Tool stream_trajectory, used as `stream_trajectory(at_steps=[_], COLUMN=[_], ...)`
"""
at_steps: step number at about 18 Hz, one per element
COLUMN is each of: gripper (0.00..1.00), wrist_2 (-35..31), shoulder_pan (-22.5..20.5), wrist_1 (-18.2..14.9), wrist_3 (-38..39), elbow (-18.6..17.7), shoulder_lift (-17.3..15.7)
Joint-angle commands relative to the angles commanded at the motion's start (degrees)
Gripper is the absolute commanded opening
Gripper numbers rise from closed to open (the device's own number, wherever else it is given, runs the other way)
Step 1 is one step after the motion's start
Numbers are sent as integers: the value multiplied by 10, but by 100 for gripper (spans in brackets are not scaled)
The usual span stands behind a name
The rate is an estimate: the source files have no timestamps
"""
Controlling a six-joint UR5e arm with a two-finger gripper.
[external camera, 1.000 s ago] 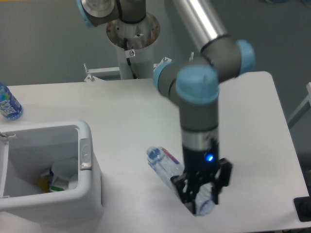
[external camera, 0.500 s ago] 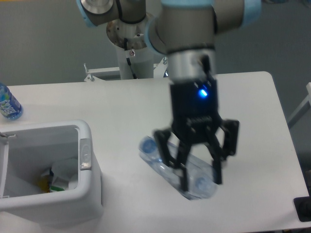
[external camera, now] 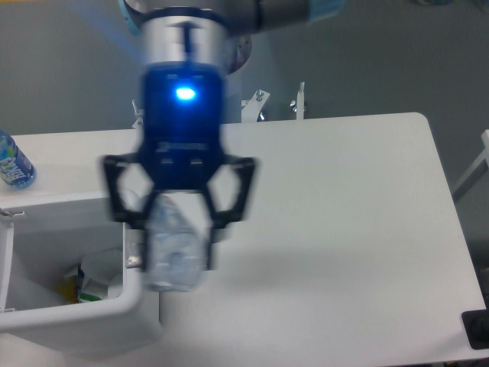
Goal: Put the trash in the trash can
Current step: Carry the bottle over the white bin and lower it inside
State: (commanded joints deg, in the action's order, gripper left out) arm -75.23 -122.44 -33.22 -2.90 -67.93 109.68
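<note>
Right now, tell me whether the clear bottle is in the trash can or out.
Out: the clear bottle hangs in the gripper above the trash can rim, not yet released.

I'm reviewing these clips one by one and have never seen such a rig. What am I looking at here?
One fixed camera looks down on a white table. The dark, blurred shape with the blue light is a robot arm's two-finger gripper, close to the camera. It holds a clear plastic bottle lifted off the table, by the right rim of a white trash can. Inside the can lies a paper scrap with green print. A blue-labelled bottle stands at the far left.
</note>
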Motion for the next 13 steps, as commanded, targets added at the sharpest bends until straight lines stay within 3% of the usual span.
stream_trajectory(at_steps=[5, 11, 13], gripper=[52, 55, 100], wrist_2=[0, 0, 0], shoulder_pan=[26, 27, 27], wrist_1=[1, 1, 1], wrist_3=[-4, -12, -31], elbow=[-17, -26, -33], shoulder_lift=[11, 16, 19])
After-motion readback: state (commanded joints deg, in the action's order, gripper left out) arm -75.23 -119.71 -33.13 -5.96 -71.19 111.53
